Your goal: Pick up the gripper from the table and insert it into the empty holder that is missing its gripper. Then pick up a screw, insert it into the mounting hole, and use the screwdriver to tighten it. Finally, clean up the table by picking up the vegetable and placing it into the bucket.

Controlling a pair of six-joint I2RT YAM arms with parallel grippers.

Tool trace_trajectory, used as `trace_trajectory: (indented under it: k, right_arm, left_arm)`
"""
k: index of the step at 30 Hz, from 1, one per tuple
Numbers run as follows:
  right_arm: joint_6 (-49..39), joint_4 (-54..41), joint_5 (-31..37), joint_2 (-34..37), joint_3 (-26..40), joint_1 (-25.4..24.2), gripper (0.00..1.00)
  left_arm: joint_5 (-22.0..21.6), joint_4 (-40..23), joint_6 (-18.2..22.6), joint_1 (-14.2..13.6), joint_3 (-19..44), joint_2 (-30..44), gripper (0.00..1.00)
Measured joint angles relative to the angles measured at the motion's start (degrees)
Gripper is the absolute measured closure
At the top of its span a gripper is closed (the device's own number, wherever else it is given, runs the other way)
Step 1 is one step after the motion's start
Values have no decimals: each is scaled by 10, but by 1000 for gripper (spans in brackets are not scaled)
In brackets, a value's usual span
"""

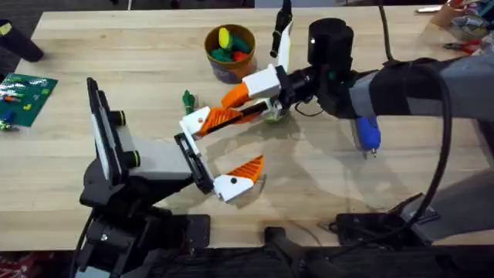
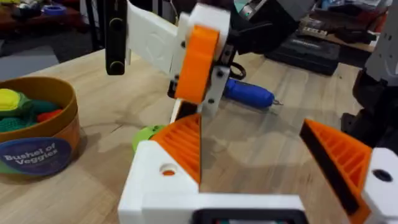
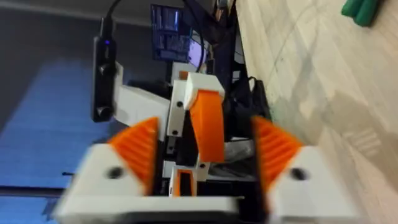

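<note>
A pale plank counter (image 1: 116,46) fills the room's middle, with clutter at its far corners and cables along the near edge. Both arms meet near its centre. The left pincer (image 1: 243,139) is spread wide and grips nothing, its upper pad just under the white holder (image 2: 208,22). The orange tip on that holder is the right pincer's own finger, though I cannot see whether anything fastens it, and I can pick out no screw. The right pincer (image 3: 204,146) is also parted. An orange finger of the left pincer stands between its pads, clear of both, so it seems to clamp nothing. The screwdriver (image 1: 367,133) lies flat beneath the right arm. The vegetable (image 1: 187,100) rests on the wood between the bucket (image 1: 220,71) and the left arm's upper finger. My worry is the crowding. A nudge from the left finger could jar the right pincer. A careless swing of the right arm could roll the screwdriver away. The vegetable is near enough to the left finger to be knocked aside.
</note>
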Motion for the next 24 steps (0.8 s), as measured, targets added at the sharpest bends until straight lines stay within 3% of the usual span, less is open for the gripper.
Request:
trace_trajectory:
  k: [5,6,24]
  right_arm:
    - [0,-2,-2,0,0,0,926]
    - [0,-4,-2,0,0,0,976]
    - [0,-15,42,-1,0,22,986]
  left_arm:
    - [0,0,3,0,0,0,16]
    - [0,0,4,0,0,0,16]
    - [-2,-1,-6,1,0,0,16]
